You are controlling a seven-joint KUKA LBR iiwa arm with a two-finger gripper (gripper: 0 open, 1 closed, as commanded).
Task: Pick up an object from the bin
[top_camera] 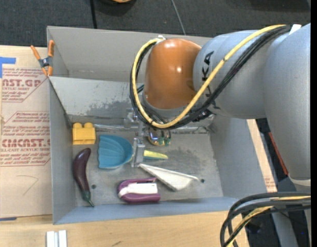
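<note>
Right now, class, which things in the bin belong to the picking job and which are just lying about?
In the job: gripper, low in the bin; blue shell-shaped toy and yellow-green strip right beside it.
Lying about: yellow toy brick, purple toy aubergine, purple-and-white thing, white wedge.

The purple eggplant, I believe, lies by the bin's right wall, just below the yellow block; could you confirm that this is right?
Not quite. The camera view shows the purple eggplant by the left wall of the bin, not the right. It does lie just below the yellow block.
</note>
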